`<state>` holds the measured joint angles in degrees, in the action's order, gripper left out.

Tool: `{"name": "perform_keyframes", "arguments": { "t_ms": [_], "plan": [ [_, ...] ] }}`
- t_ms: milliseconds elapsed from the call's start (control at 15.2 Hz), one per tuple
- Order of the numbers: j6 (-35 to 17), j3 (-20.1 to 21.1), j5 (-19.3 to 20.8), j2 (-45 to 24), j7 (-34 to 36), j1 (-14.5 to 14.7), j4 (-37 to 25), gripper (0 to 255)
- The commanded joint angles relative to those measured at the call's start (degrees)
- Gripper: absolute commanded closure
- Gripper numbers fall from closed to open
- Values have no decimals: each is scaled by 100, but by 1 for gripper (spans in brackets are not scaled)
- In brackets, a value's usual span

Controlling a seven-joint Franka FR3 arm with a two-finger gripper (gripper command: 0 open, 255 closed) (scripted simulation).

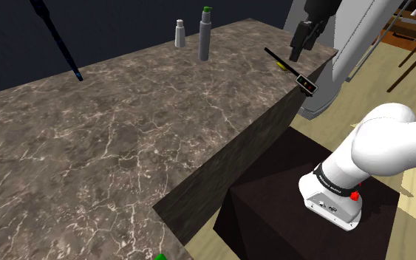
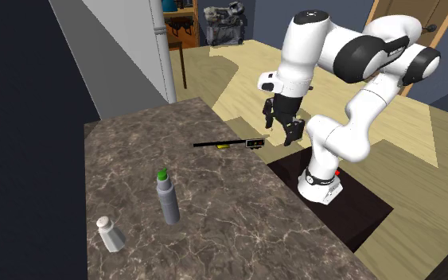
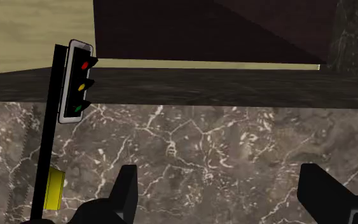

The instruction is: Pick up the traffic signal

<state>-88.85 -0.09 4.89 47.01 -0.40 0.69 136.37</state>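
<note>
The traffic signal (image 1: 293, 72) lies flat on the marble counter (image 1: 125, 140), a thin black pole with a yellow tag and a small head of red, amber and green lamps (image 3: 77, 81) poking past the counter's edge. In the second exterior view the traffic signal (image 2: 230, 144) lies near the counter's far edge. My black gripper (image 1: 300, 46) hangs above the head end. In the second exterior view the gripper (image 2: 283, 131) is just beyond the signal's head. The wrist view has the gripper (image 3: 219, 191) open, nothing between its fingers, the signal off to one side.
A tall grey bottle with a green cap (image 2: 166, 197) and a small white shaker (image 2: 110, 234) stand on the counter, well away from the signal. A thin dark rod (image 1: 58, 40) leans at the shoulder view's upper left. The dark stand (image 1: 302, 214) sits below the counter's edge.
</note>
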Motion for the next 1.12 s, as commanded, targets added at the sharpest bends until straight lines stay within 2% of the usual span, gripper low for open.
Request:
{"name": "perform_keyframes", "arguments": {
  "t_ms": [0,528,1056],
  "plan": [
    [0,0,0,0,0,0,0,0],
    [-1585,-220,996,-392,177,-569,756,0],
    [-3202,-478,2118,-1223,627,-1302,1034,0]
  ]
}}
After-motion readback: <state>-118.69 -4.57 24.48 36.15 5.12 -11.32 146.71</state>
